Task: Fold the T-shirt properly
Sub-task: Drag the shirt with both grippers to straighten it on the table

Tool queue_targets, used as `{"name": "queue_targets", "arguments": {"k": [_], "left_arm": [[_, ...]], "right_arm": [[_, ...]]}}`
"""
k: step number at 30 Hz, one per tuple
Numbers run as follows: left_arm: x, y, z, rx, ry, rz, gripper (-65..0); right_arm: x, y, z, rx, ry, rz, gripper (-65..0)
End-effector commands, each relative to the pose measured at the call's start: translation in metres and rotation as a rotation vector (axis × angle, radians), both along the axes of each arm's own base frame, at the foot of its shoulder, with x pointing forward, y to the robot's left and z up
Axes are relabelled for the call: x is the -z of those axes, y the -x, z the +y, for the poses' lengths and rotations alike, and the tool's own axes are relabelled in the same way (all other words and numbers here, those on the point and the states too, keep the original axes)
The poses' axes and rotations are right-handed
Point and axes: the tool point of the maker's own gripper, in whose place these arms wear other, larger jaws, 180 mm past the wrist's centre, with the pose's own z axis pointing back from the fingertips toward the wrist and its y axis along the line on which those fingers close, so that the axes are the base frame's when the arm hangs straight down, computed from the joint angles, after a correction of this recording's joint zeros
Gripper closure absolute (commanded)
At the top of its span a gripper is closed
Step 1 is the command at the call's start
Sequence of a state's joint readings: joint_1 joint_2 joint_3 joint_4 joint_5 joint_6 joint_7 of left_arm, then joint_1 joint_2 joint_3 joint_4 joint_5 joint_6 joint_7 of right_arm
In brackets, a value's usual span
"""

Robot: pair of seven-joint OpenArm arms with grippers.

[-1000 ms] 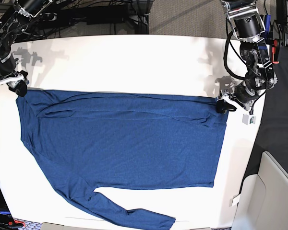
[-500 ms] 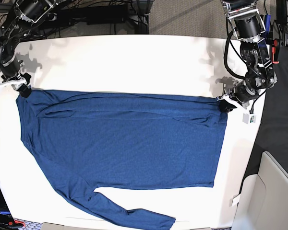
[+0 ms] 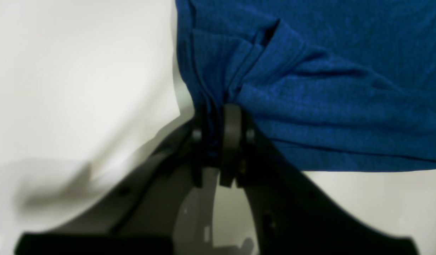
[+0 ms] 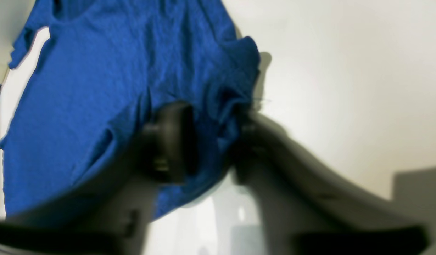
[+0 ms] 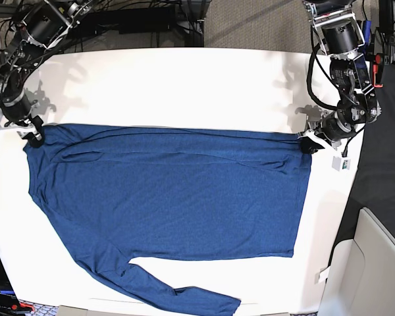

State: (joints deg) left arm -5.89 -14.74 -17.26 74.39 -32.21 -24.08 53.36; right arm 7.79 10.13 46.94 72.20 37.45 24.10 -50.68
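Note:
The dark blue T-shirt [image 5: 171, 191] lies spread flat on the white table [image 5: 184, 85], one long sleeve [image 5: 184, 296] trailing to the front edge. My left gripper [image 5: 308, 146] sits at the shirt's far right corner. In the left wrist view this gripper [image 3: 218, 131] is shut on a bunched pleat of the T-shirt [image 3: 328, 71]. My right gripper [image 5: 31, 135] is at the far left corner. The right wrist view is blurred, with the gripper [image 4: 209, 141] closed in on puckered fabric of the T-shirt [image 4: 79, 88].
A small white part of the left arm shows just right of its gripper. A dark cloth [image 5: 382, 164] and a pale bin [image 5: 375, 263] stand off the table's right side. Cables [image 5: 138, 20] run behind the far edge.
The left gripper has closed on the shirt's right corner. The right gripper has moved down onto the left corner and narrowed around the fabric. The shirt's spread is unchanged.

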Motion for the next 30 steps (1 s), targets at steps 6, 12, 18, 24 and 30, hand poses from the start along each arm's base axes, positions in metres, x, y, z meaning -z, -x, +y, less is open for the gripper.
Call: {"name": "queue_targets", "arguments": {"k": [6,12,18,24,30], "left_arm": [[0.0,0.008,0.004,0.025,-0.042,0.04,-0.3],[-0.002,0.032,0.004,0.055,-0.086,0.055,-0.3],[0.007,0.056,0.004,0.067,-0.103,0.092,-0.3],[0.023,0.091,0.018,0.068,-0.134,0.172,-0.3],[0.021,0.119,0.023,0.097,-0.181,0.198,-0.3]], "right_arm": [[0.0,0.0,0.008,-0.066,0.002,0.047,-0.4],[0.0,0.04,-0.019,0.002,0.048,0.082,-0.4],[-0.009,0.072,-0.037,0.018,0.137,0.117,-0.4],[-0.011,0.098,-0.046,0.031,0.179,0.155,-0.4],[-0.003,0.117,-0.046,0.024,0.188,0.201,-0.4]]}}
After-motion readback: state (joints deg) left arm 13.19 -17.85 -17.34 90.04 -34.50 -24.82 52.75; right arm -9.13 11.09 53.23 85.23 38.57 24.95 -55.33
